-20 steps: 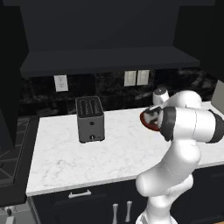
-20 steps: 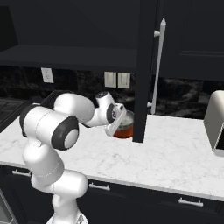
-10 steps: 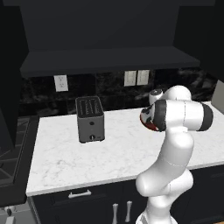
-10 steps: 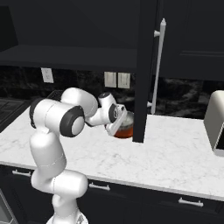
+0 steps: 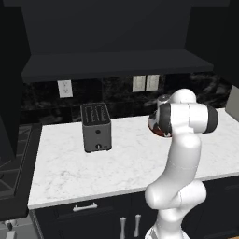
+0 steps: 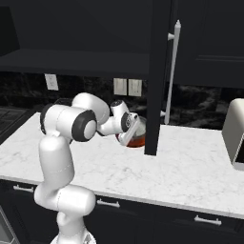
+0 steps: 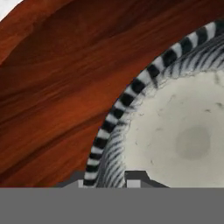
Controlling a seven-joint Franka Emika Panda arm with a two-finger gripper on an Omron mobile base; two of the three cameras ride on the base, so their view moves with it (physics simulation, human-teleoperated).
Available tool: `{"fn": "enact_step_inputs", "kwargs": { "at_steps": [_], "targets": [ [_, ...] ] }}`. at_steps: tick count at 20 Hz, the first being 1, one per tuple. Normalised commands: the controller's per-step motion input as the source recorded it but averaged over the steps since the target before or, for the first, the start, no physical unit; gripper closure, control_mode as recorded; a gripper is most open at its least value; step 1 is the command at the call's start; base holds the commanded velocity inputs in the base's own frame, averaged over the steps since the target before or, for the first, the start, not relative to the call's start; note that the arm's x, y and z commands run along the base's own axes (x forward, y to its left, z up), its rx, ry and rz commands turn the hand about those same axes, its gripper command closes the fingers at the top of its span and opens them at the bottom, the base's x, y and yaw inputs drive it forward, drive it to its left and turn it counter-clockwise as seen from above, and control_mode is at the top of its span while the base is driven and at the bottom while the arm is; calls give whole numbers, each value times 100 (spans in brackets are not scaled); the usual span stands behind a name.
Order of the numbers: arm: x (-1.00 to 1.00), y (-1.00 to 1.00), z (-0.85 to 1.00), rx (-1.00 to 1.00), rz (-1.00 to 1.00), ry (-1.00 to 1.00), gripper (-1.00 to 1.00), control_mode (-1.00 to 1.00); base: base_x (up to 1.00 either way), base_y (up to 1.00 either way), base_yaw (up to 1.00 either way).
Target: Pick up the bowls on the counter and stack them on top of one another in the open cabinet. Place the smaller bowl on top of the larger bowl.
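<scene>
In the hand view the smaller bowl, pale and speckled inside with a black-and-white striped rim, sits inside the larger bowl, a red-brown one. My gripper straddles the small bowl's rim, one fingertip inside it and the other outside, closed on it. From the right base view the gripper reaches down into the larger bowl, which rests on the counter. The left base view shows an edge of the larger bowl behind my arm. The open cabinet runs overhead.
A dark toaster stands on the counter to the left of the bowls. An open cabinet door with a silver handle hangs just right of the bowls. A pale appliance sits at the far right, a stove at the far left.
My elbow and forearm have swung round to stand more upright over the base. The hand has stayed at the bowls, which have slid slightly back towards the wall.
</scene>
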Motion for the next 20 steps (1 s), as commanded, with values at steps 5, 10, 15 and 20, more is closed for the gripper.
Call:
{"fn": "enact_step_inputs", "kwargs": {
  "at_steps": [5, 10, 15, 20],
  "targets": [
    [-2, -14, -1, 0, 0, -2, -100, -100, 0, 0, 0],
    [-37, -1, 28, 0, 0, 0, -100, -100, 0, 0, 0],
    [-81, 8, 32, 0, 0, 0, -100, -100, 0, 0, 0],
    [-73, 29, -2, 0, 0, 2, -100, -100, 0, 0, 0]
  ]
}}
